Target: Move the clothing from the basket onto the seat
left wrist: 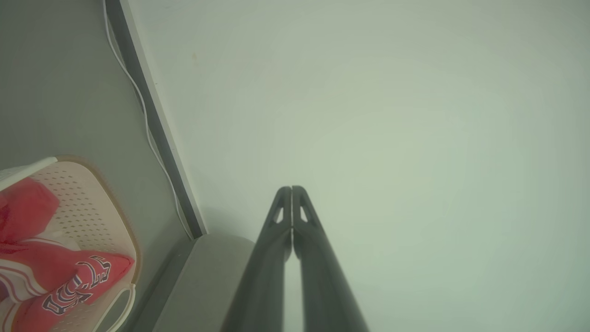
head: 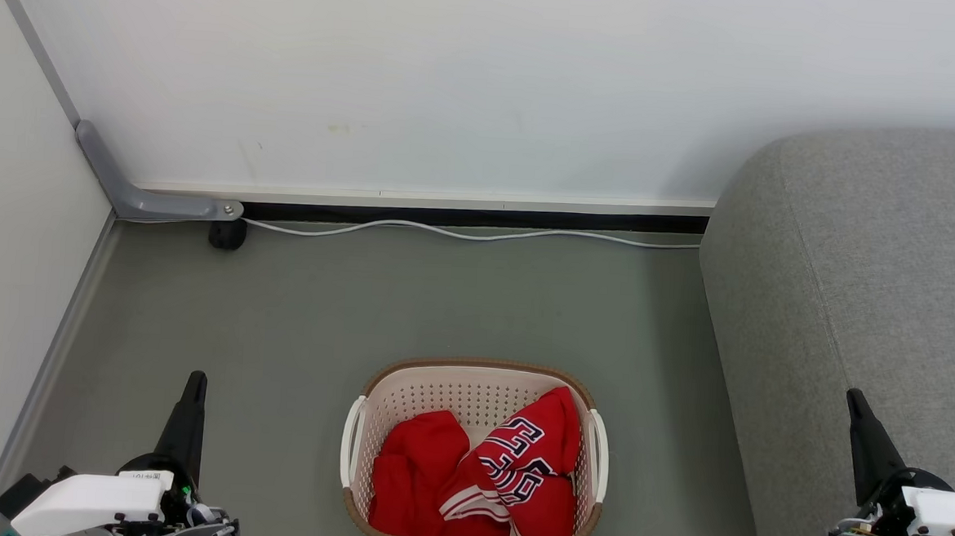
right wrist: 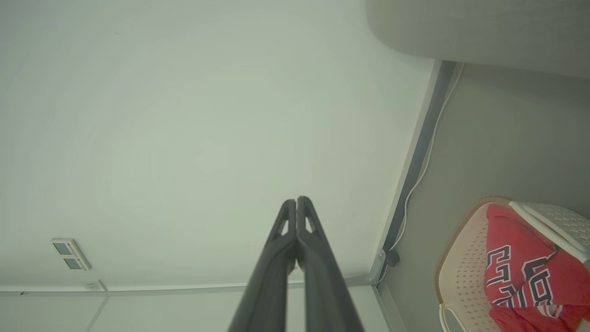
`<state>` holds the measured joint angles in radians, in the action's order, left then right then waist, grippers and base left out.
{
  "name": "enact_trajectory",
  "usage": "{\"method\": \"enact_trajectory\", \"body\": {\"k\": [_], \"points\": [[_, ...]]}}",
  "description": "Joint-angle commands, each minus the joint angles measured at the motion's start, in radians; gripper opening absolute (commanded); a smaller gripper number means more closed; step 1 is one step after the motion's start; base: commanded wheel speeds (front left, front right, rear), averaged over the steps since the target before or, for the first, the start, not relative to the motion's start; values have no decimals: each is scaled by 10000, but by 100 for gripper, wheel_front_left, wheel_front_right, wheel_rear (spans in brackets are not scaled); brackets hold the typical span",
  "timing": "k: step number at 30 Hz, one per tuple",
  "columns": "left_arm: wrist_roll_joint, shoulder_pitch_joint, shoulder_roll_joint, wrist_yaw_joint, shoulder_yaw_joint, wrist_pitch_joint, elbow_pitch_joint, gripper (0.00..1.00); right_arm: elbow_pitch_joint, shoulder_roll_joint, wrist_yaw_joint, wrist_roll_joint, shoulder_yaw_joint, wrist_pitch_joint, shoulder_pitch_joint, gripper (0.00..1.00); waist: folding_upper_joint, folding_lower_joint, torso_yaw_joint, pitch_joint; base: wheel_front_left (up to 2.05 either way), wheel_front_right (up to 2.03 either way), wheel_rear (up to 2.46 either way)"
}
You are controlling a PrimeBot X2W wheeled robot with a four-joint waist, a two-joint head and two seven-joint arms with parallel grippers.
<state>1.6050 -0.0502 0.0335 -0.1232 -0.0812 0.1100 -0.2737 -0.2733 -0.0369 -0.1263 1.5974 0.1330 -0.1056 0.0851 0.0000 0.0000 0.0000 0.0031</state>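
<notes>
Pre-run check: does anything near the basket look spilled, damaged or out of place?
Nothing stands out. The jersey and the plain red garment lie crumpled inside the upright basket beside the sofa. A white cable lies along the wall, apart from the basket.

Our left gripper and right gripper have long, dark, pointed fingers with little holes near the tips. Behind them we see white blocks and thin black cables.

A: Seeing a white cable lying along the wall?
B: Seeing it, running over grey floor toward a grey bracket sitting above a black knob in the corner.
</notes>
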Motion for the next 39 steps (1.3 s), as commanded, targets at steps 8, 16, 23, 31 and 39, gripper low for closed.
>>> {"method": "enact_trajectory", "body": {"k": [8,16,23,31,39], "points": [[40,-577,167,-75,-322,29,289,0,286,-133,-44,116,-196,-73,228,0,0,0,0,0,0,0,0],[40,-577,167,-75,-322,29,289,0,286,-133,-44,116,-196,-73,228,0,0,0,0,0,0,0,0],[40,-577,167,-75,-321,29,289,0,286,-133,-44,116,-196,-73,228,0,0,0,0,0,0,0,0],[40,-577,167,-75,-321,29,289,0,286,-133,-44,116,-196,-73,228,0,0,0,0,0,0,0,0],[40,-577,167,-75,-321,29,289,0,286,-133,-44,116,-196,-73,228,0,0,0,0,0,0,0,0]]}}
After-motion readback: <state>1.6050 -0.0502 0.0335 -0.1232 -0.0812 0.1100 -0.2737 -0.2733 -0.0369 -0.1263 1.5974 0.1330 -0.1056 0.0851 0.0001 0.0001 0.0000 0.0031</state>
